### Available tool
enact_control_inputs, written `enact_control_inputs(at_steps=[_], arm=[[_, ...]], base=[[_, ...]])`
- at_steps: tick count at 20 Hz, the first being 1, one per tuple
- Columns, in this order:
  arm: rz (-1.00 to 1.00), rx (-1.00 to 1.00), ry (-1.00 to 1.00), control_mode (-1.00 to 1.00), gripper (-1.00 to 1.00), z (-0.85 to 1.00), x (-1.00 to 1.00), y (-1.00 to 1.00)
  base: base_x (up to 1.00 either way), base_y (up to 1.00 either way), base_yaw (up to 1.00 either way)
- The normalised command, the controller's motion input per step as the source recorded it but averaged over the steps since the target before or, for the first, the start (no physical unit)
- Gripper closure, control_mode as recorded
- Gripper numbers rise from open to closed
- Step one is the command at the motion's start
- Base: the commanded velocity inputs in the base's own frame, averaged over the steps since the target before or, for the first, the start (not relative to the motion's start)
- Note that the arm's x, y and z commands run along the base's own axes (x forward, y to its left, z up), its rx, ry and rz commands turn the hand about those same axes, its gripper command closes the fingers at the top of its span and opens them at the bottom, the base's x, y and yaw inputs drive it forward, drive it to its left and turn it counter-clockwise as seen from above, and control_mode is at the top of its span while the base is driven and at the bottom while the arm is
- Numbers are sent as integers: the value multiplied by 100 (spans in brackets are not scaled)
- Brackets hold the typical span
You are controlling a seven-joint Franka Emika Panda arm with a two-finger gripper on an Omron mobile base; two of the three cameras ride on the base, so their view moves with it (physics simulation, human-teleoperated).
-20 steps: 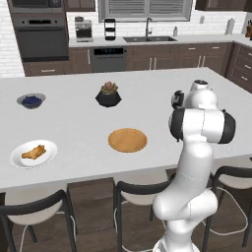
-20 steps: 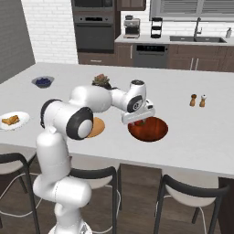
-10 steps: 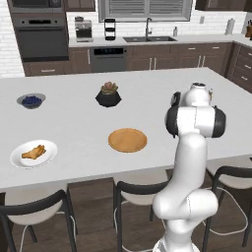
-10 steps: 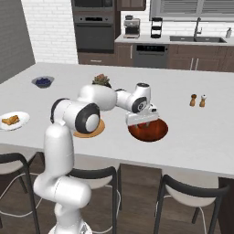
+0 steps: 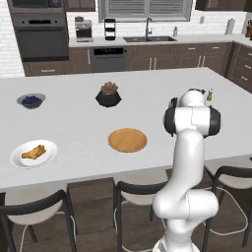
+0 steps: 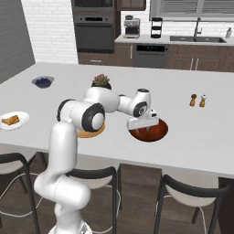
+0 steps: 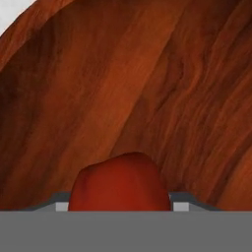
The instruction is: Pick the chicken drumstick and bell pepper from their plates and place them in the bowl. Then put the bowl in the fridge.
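The white arm's two-finger gripper (image 6: 147,128) reached down into the wide, glossy reddish-brown bowl (image 6: 159,131), its jaws partly apart and closed on the small glossy red bell pepper (image 7: 119,183), which sat between them just above the bowl's dark wood-grained inside (image 7: 147,88). Beside the gripper, toward the arm's base, lay the bare tan wooden plate (image 5: 127,140). Well away on that same side, the golden-orange chicken drumstick (image 5: 33,152) rested on the glossy white plate (image 5: 22,162). Beyond the wooden plate stood a black faceted plant pot (image 5: 109,96).
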Motion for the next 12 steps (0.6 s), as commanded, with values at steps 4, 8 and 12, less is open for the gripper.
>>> enact_control_inputs(at_steps=[4,8,12], arm=[[0,0,5,-100,-100,-2,6,-14],[0,0,2,-100,-100,4,1,-1],[0,0,1,-100,-100,28,0,0]], base=[[0,0,0],[0,0,0],[0,0,0]])
